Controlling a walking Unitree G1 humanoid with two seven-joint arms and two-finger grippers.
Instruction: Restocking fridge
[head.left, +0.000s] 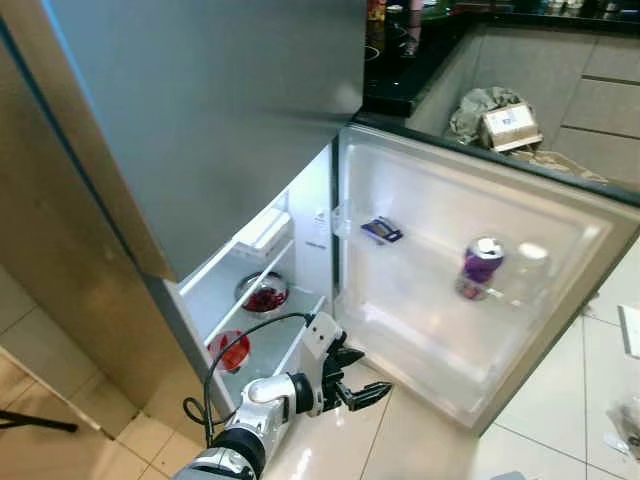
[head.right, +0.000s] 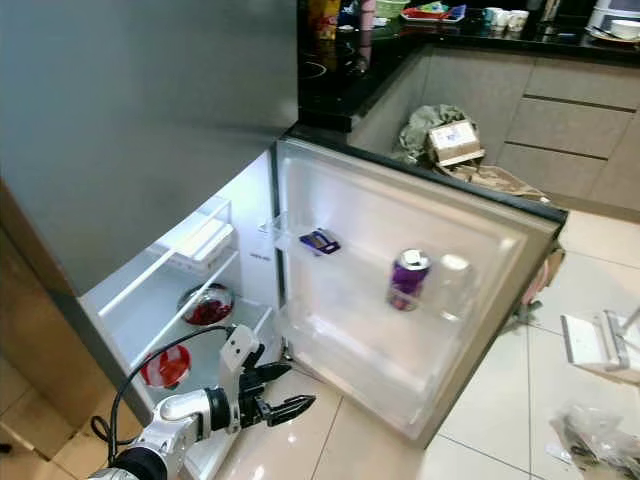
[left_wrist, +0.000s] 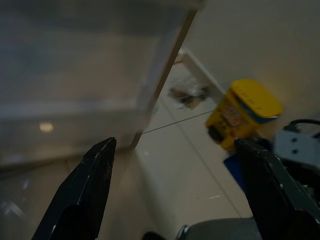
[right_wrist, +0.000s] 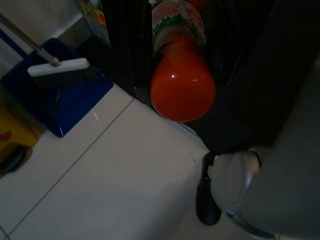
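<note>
Fridge door (head.left: 560, 215) open. Left gripper (head.left: 352, 385) spread wide, empty, low by the shelves. Purple can (head.left: 481, 267) sits in door rack at 2 o'clock. Right gripper holds red bottle (right_wrist: 182, 75).

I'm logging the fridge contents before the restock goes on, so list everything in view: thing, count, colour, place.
fridge door: 1, white inside, swung open.
can: 1, purple, upright on the door shelf.
small packet: 1, dark blue, on the door near its hinge.
bowls: 2, red contents, one on a fridge shelf, one lower.
white container: 1, on the upper shelf.
cardboard box: 1, tan, on crumpled cloth by the cabinets.
red bottle: 1, red with a printed label, in the right wrist view, held near the floor.
dustpan: 1, blue, on the floor tiles, brush on it.
yellow tub: 1, on the floor.
left gripper: open, low before the open fridge.
</note>
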